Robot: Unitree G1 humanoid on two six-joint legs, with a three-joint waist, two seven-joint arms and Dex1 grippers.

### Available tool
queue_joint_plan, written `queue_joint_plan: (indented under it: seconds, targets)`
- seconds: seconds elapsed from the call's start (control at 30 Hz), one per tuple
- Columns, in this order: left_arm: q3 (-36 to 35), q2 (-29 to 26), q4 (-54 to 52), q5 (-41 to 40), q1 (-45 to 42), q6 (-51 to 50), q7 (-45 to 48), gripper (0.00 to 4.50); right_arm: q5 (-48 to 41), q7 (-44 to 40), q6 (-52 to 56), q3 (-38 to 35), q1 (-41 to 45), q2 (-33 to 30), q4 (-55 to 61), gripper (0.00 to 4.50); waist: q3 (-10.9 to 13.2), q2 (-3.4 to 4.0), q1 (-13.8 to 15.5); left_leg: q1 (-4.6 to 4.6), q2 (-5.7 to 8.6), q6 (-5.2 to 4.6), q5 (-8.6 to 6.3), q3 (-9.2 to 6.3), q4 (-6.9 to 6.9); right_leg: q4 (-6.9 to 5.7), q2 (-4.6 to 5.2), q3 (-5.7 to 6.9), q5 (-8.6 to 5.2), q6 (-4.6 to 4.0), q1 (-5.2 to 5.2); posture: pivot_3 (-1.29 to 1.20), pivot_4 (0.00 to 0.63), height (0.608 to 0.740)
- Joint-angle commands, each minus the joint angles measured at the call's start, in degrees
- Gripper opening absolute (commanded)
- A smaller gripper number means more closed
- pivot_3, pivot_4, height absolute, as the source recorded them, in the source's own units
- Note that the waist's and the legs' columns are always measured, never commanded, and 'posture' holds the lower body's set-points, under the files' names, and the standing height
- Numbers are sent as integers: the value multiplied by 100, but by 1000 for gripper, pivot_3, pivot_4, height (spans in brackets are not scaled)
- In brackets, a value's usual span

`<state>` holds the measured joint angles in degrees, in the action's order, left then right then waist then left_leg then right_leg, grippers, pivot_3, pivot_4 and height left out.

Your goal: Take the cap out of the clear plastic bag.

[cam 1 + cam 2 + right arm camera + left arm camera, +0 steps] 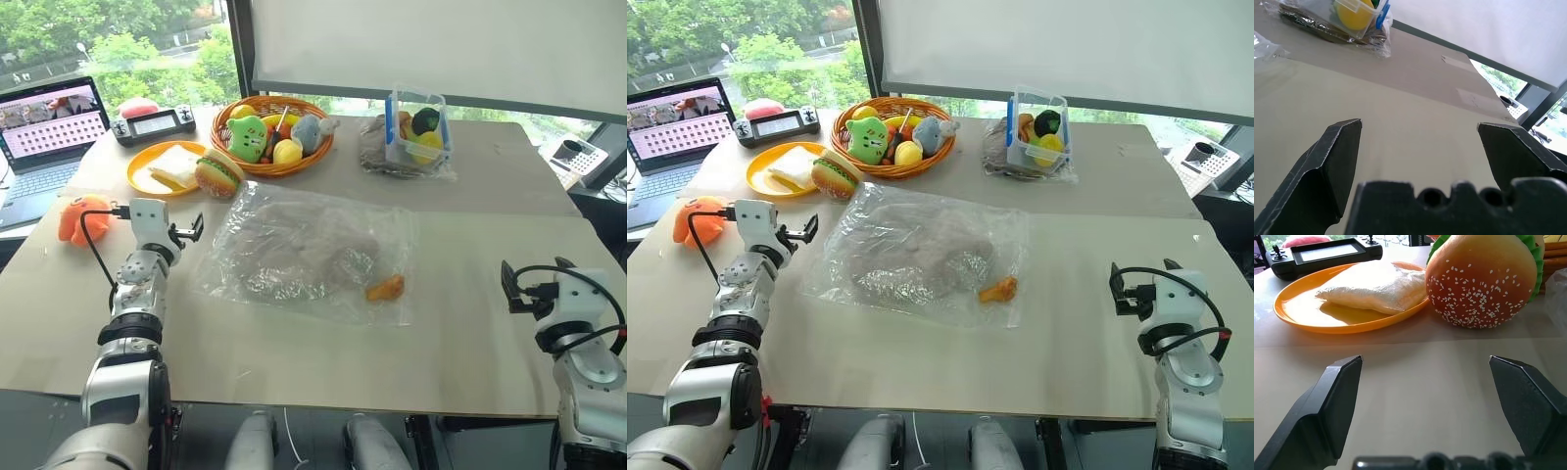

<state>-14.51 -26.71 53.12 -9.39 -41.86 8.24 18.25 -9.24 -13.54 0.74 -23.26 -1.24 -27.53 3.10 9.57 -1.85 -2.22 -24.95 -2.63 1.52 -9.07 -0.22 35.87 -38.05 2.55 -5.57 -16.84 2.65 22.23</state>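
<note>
on table (470,333), cap (323,245) inside clear plastic bag (309,253); both end effectors spread, empty.

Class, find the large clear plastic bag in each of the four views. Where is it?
Left eye view: the clear plastic bag lies mid-picture.
Right eye view: mid-picture too.
Left wrist view: crinkled edge beside the toy burger.
Right wrist view: crinkled corner, nearer than the blue-handled box.
Shared landmark: the toy burger, off the bag's far corner in both eye views.
</note>
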Motion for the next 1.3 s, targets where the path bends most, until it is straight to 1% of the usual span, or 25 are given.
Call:
queue_joint_plan:
  seconds: [0.03,0.1,0.13,0.2,0.23,0.27,0.3,0.4,0.43,0.5,0.53,0.63,0.7,0.77,0.83,0.93,1.07,1.13,1.2,1.3]
  targets:
    - [-28,1,-785,-335,-63,-399,334,4422,-252,-107,226,-124,91,-76,227,4500,0,0,0,0,0,0,0,0,0,0,0,0,0,0,0,0,150,740]
    - [236,7,-2154,-1043,-77,-1315,1475,4422,-826,-548,614,-199,160,-244,542,4500,2,-1,-10,-2,-1,0,0,0,0,-1,0,0,0,0,1,0,150,740]
    - [373,-84,-2801,-1353,25,-1676,2012,4422,-1179,-820,872,-209,198,-360,749,4500,6,1,5,-10,-2,0,0,0,1,-1,-1,1,1,-1,4,0,150,740]
    - [625,-536,-4088,-2086,443,-2635,3108,4422,-2068,-1481,1621,-167,247,-744,1326,4500,4,4,16,-22,-1,4,2,-2,6,-1,0,4,1,-2,8,0,150,740]
    - [753,-753,-4533,-2299,626,-2980,3526,4422,-2474,-1761,1934,-156,244,-908,1588,4500,13,25,-60,-19,-1,4,2,-2,6,0,0,3,1,-3,3,0,150,740]
    - [867,-971,-4904,-2478,790,-3337,3819,4422,-2816,-1963,2206,-174,246,-1050,1795,4500,6,37,-81,-19,-4,4,2,7,-5,4,-1,-12,2,-3,10,0,150,740]
    - [930,-1110,-5127,-2580,890,-3565,3953,4422,-3037,-2062,2381,-203,239,-1148,1912,4500,3,36,-87,-1,-4,4,1,5,-11,1,-1,-11,1,-4,-6,0,150,740]
    - [1228,-1668,-5685,-2685,1151,-3998,4644,4422,-4185,-2604,3179,-194,317,-1600,2383,4500,4,37,-120,33,-15,-1,-2,2,-22,-6,-14,-5,-9,-18,-20,0,150,740]
    - [1314,-1781,-5865,-2825,1191,-4186,4871,4422,-4473,-2811,3392,-57,468,-1743,2478,4500,5,36,-117,39,-16,-1,-1,1,-21,-15,-15,-5,-12,-20,-22,0,150,740]
    - [1470,-1809,-6116,-2874,1228,-4285,5065,4422,-4733,-3010,3668,241,830,-1882,2483,4500,10,29,-130,38,-17,-3,0,-2,-8,-16,-17,-3,-24,1,-24,0,150,740]
    - [1555,-1786,-6216,-2878,1242,-4327,5112,4422,-4739,-3073,3765,431,1046,-1910,2430,4500,10,28,-130,35,-18,-4,1,1,0,-13,-17,-7,-30,12,-25,0,150,740]
    - [1698,-1671,-6481,-2924,1361,-4378,5191,4422,-4256,-3219,3761,1141,1703,-1871,2158,4500,10,22,-120,35,-18,-10,5,2,10,-3,-15,-8,-27,18,-32,0,150,740]
    - [1740,-1635,-6584,-2930,1421,-4384,5230,4422,-4111,-3296,3753,1362,1924,-1830,1985,4500,10,21,-92,30,-18,-10,5,2,8,-2,-16,-7,-27,18,-26,0,150,740]
    - [1829,-1626,-6740,-2942,1536,-4370,5296,4422,-3857,-3545,3738,1760,2139,-1827,1740,4500,10,21,-45,20,-18,-10,5,2,3,-2,-16,-6,-28,12,-11,0,150,740]
    - [1899,-1630,-6819,-2898,1631,-4316,5349,4422,-3246,-3809,3482,2258,2276,-1881,1383,4500,10,21,-26,-1,-17,-11,3,2,1,-2,-15,-5,-14,-14,5,0,150,740]
    - [1926,-1628,-6948,-2931,1751,-4310,5375,4422,-2375,-4337,2991,2900,2435,-1988,582,4500,10,21,-10,-23,-14,-13,2,0,5,2,-13,-2,-14,-14,19,0,150,740]
    - [1939,-1623,-7107,-2963,1856,-4335,5347,4422,-1718,-4828,2517,3294,2555,-2049,-52,4500,11,20,27,-23,-10,-13,2,0,15,0,-8,0,-14,-12,15,0,150,740]
    - [1950,-1621,-7198,-2951,1941,-4326,5313,4422,-1158,-4934,2109,3592,2648,-2044,-509,4500,11,21,12,-20,-11,-13,2,0,16,-1,-9,0,-14,-11,13,0,150,740]
    - [1942,-1621,-7249,-2952,1989,-4331,5291,4422,-836,-4992,1828,3708,2712,-1986,-793,4500,11,20,-19,-13,-12,-13,2,1,16,0,-9,0,-14,-10,7,0,150,740]
    - [1912,-1638,-7297,-2956,2046,-4335,5273,4422,-616,-5013,1620,3713,2799,-1841,-1057,4500,11,19,-19,-10,-13,-13,2,-1,12,-2,-10,1,-14,-11,7,0,150,740]
